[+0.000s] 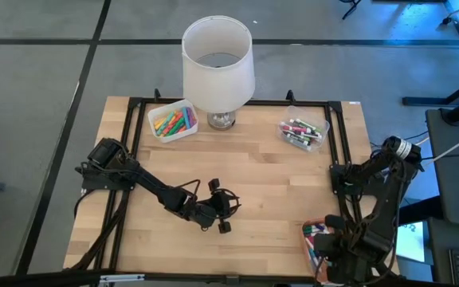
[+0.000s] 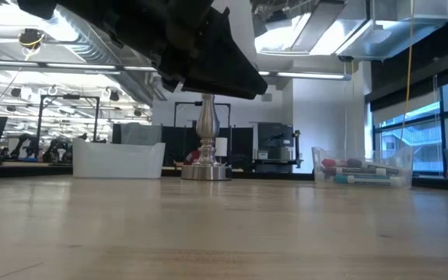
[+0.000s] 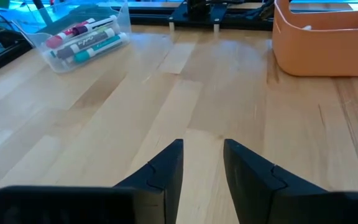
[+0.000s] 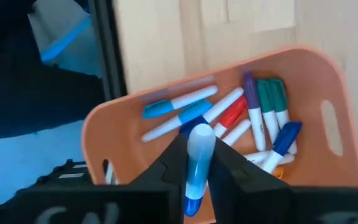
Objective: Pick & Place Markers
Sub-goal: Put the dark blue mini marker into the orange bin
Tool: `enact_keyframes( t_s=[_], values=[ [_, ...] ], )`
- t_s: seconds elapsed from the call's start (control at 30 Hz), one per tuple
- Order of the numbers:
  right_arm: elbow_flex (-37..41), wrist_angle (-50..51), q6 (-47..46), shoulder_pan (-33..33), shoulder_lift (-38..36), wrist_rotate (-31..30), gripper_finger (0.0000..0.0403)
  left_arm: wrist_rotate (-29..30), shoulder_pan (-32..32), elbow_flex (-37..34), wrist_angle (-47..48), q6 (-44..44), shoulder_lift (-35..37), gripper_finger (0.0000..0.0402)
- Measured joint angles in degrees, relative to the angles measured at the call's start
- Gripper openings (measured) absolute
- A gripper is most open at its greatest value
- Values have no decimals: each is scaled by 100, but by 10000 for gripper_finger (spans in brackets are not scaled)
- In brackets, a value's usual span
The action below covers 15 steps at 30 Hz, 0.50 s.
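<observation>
Above the orange bin (image 4: 135,134), right jaws clamp a blue marker (image 4: 196,163); left jaws apart.

My left gripper (image 1: 223,214): low at mid-table, fingers parted, empty. My right gripper (image 4: 199,163): near-right corner, clamping a marker (image 4: 197,165).

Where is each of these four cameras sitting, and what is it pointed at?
High: overhead, facing down on table, both arms.
Low: table height, facing lamp; an arm overhead.
Left wrist: above bare wood, left gripper empty.
Right wrist: over orange bin, right gripper holding blue marker.
Shared: clear marker box, also in low.
</observation>
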State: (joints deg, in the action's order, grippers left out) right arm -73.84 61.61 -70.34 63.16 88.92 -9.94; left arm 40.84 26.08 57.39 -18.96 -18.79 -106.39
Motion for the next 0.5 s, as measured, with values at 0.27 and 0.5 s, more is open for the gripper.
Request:
enact_keyframes(
  t_s=[0.27,0.5],
  values=[
    [274,-70,-579,28,0,-155,99,-5,1,0,148,-9,0,109],
    [293,-50,-290,17,-2,-297,134,11,1,0,137,-11,0,107]
  ],
)
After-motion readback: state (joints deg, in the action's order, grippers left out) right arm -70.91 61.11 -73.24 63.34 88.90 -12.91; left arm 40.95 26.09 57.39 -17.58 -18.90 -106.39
